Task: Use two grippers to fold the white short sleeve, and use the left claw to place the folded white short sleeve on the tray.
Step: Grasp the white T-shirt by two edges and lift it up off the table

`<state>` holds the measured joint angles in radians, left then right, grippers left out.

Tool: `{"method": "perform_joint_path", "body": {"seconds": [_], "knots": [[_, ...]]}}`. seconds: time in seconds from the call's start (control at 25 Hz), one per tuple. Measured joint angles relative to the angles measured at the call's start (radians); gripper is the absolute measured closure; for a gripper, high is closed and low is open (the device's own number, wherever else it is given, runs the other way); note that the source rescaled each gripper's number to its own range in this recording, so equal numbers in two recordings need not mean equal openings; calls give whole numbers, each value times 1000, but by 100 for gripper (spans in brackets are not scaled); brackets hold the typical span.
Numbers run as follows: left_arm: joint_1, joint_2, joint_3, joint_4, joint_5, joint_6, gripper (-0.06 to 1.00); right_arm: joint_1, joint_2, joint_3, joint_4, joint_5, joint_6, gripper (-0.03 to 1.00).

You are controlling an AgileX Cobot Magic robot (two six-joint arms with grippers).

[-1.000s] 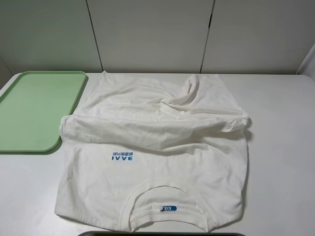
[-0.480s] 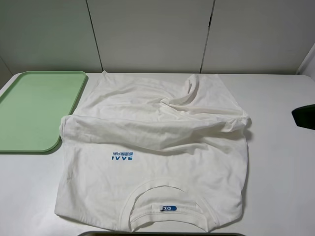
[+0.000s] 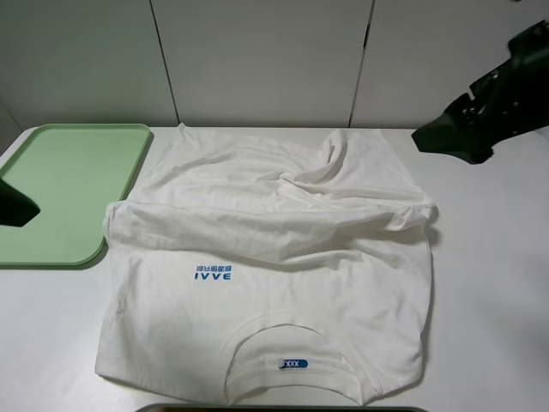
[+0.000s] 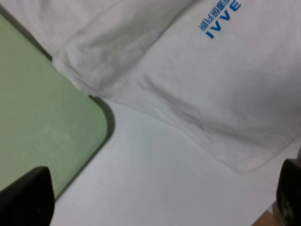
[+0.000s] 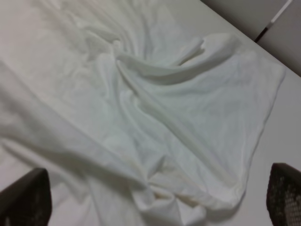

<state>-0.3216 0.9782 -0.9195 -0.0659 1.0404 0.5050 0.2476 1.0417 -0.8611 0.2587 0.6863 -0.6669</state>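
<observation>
Softly rumpled white short sleeve (image 3: pixel 274 249), smooth tray (image 3: pixel 69 184) — left end effector (image 4: pixel 157 195), right end effector (image 5: pixel 155 197) splayed

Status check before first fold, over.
Left gripper and right gripper: jaws open, empty, off the cloth. White T-shirt unfolded, far end rumpled, one sleeve at the green tray edge. No obstruction seen.

- Setting: a robot test laboratory, staged for a handling trial.
- Plain white bench (image 3: pixel 489 283) carrying a laid-out white short sleeve (image 3: pixel 266 257) and a light-green tray (image 3: pixel 69 180).
- Blank white wall panels (image 3: pixel 257 60) with dark seams close off the back.
- Black right arm (image 3: pixel 489 103) of a robot reaches in above the bench.
</observation>
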Motion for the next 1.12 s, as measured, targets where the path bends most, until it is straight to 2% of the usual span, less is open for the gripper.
{"method": "perform_joint_path", "body": {"seconds": [0.04,0.08,0.2,0.28,0.36,0.4,0.48,0.52,0.6,0.64,0.68,0.72,0.76,0.88,1.12], "knots": [[0,0,0,0,0,0,0,0,0,0,0,0,0,-3],[0,38,-26,0,-2,22,0,0,94,0,17,-88,-21,-3],[0,85,-58,0,-5,50,1,0,222,0,58,-197,-45,-3],[0,111,-82,2,-5,69,1,0,248,0,66,-221,-48,-3],[0,180,-110,16,-7,120,1,0,330,0,79,-267,-72,-3],[0,244,-118,46,-26,177,1,0,382,0,82,-284,-107,-3],[0,298,-119,84,-42,206,1,0,435,0,75,-285,-182,-3],[0,298,-119,84,-42,206,1,0,468,0,49,-262,-261,-3],[0,330,-121,108,-53,214,1,0,480,0,11,-233,-349,-3],[0,341,-121,115,-59,222,1,0,480,0,11,-233,-349,-3],[0,362,-121,126,-75,233,1,0,480,0,-17,-228,-384,-3],[0,385,-121,127,-103,243,1,0,480,0,-87,-218,-427,-3],[0,385,-121,127,-103,243,1,0,480,0,-87,-218,-427,-3],[0,441,-121,122,-132,256,1,0,480,0,-207,-206,-447,-3],[0,507,-121,121,-140,287,1,0,525,-1,-247,-209,-447,-3]]}}
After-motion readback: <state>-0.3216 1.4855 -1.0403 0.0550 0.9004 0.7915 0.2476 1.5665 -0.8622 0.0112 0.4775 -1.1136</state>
